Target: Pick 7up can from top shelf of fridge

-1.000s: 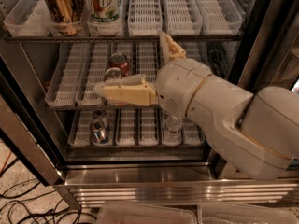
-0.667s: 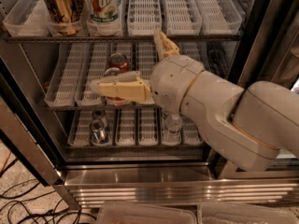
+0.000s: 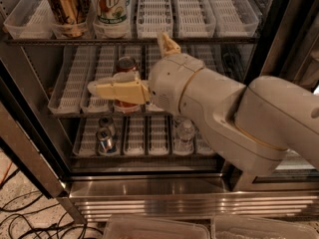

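The task is sitting at an early stage: the reach is under way and the grasp is not yet done. The 7up can (image 3: 110, 6) is standing upright near the front of a white tray lane on the top shelf (image 3: 192, 11) of the fridge (image 3: 149, 199), just beside a gold-brown can (image 3: 65, 9) on its left. Nothing is touching it.

The end effector (image 3: 112, 90) is pointing left at the height of the middle shelf, in front of a red can (image 3: 125, 66), and is hanging well below the 7up can. It is not gripping the 7up can. It is spread wide. The big pale arm (image 3: 224, 113) is filling the right half of the doorway and hiding part of the lower shelves, where a few cans and bottles (image 3: 104, 133) are standing.

As I judge it, the end effector needs to rise to the top shelf, line up with the 7up can, close around it and draw it out past the tray lip.

Compared with a second ago, the arm is sitting further left, so the end effector is now lying almost directly under the 7up can's lane rather than to its right. The 7up can and its gold-brown neighbour are keeping the same places.
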Motion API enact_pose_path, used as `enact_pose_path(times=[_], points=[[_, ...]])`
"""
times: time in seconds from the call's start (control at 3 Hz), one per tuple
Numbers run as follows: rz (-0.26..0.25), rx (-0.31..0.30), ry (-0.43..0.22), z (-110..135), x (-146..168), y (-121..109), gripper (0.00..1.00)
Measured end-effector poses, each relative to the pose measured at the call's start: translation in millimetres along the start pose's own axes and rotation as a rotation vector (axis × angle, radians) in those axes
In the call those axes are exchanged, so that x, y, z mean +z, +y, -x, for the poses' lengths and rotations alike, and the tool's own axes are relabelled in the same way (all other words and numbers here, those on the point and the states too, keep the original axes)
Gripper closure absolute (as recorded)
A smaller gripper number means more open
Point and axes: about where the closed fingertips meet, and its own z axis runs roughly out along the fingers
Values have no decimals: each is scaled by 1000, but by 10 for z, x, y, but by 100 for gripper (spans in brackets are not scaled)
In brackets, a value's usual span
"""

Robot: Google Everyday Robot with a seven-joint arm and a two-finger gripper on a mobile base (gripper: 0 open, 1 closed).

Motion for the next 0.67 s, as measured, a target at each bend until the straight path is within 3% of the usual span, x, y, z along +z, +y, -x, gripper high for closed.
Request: enact_pose_path(times=[0.67], points=[[-47, -3, 30, 118, 53, -107, 0]])
